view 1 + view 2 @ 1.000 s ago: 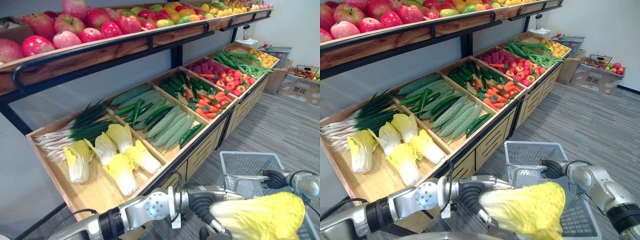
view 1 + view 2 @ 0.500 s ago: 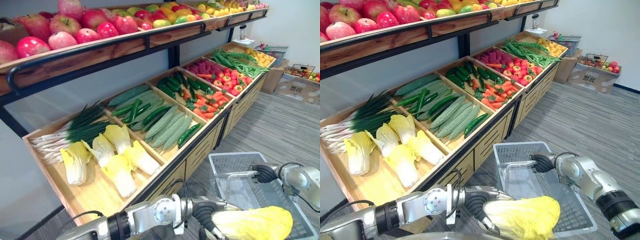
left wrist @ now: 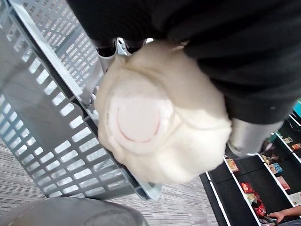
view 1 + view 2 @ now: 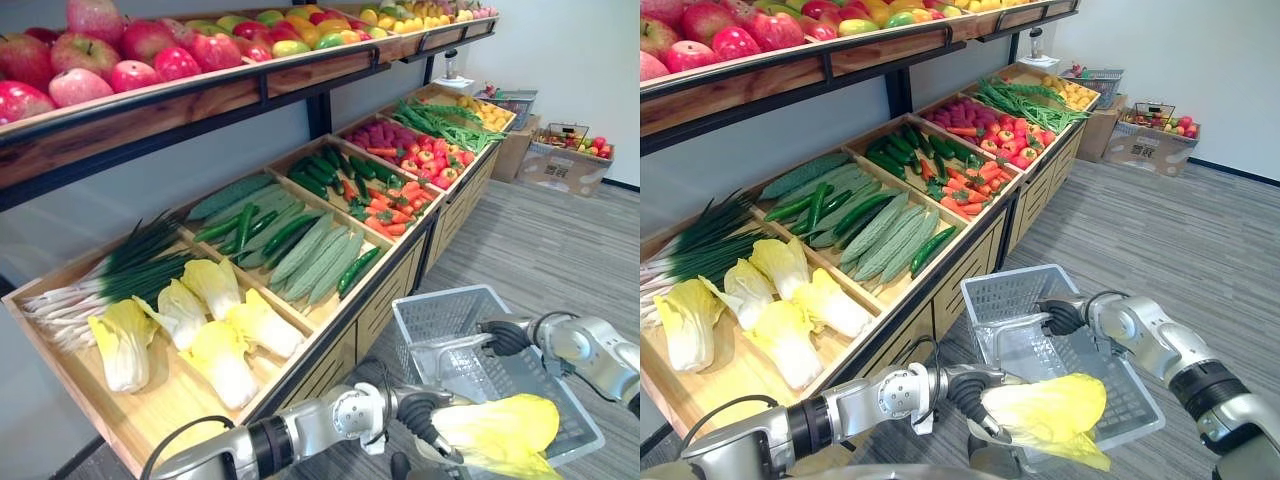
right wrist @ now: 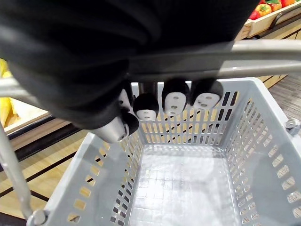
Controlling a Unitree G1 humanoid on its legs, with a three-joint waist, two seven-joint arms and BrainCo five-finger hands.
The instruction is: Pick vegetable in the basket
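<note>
My left hand (image 4: 975, 398) is shut on a yellow napa cabbage (image 4: 1048, 412), whose pale cut stem end (image 3: 141, 117) faces the left wrist view. The cabbage hangs over the near rim of the grey plastic basket (image 4: 1012, 287), low in front of the shelves. My right hand (image 4: 1063, 317) is shut on the basket's grey handle bar (image 5: 197, 60), with its fingers (image 5: 174, 101) curled under it. The basket's floor (image 5: 181, 188) is bare. More cabbages (image 4: 215, 335) lie in the nearest wooden bin.
The wooden shelf holds bins of spring onions (image 4: 110, 285), cucumbers and bitter gourds (image 4: 300, 245), carrots (image 4: 390, 200), peppers (image 4: 440, 160) and green beans. Apples (image 4: 120, 60) line the upper shelf. Boxes and baskets (image 4: 570, 165) stand at the far right on the grey floor.
The camera has swung right. My left hand has carried the cabbage lower and closer over the basket's near side. My right hand keeps its hold on the handle.
</note>
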